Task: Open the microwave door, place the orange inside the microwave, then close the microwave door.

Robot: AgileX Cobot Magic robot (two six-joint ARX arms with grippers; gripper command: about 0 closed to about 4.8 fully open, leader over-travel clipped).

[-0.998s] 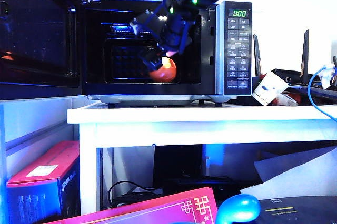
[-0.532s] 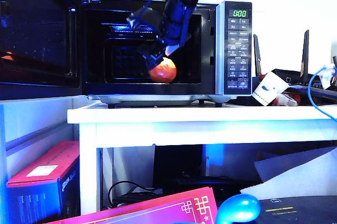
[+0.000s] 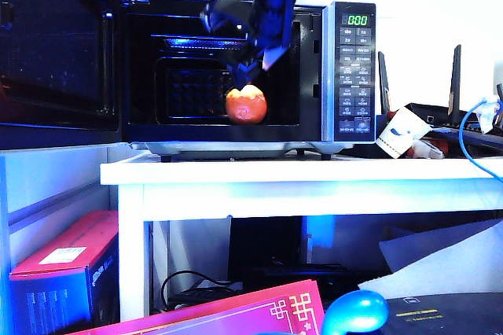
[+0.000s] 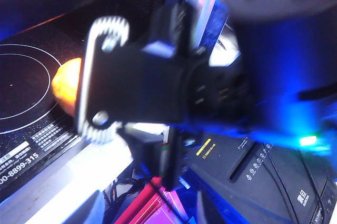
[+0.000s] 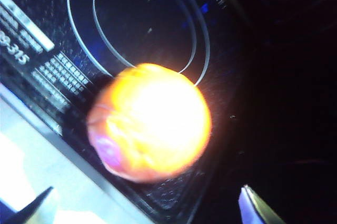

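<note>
The microwave [image 3: 350, 68] stands on a white table with its door [image 3: 55, 60] swung wide open to the left. The orange [image 3: 246, 104] rests alone on the oven floor near the front. My right gripper [image 3: 253, 74] hangs just above it, open and not touching. In the right wrist view the orange [image 5: 150, 129] glows beyond the right gripper [image 5: 145, 208], whose tips stand far apart. The left wrist view shows the orange [image 4: 64, 84] partly behind the right arm's hand [image 4: 131, 92]. My left gripper [image 4: 145, 208] shows only dim tips, apart, with nothing between them.
The white table's [image 3: 314, 171] front edge runs just below the oven. A router with antennas [image 3: 440, 111], a white cup [image 3: 399, 132] and a blue cable [image 3: 470, 134] sit right of the microwave. A red box [image 3: 71, 260] lies under the table.
The right gripper has let go of the orange and lifted up away from it. The orange now sits by itself on the oven floor. The door has not moved.
</note>
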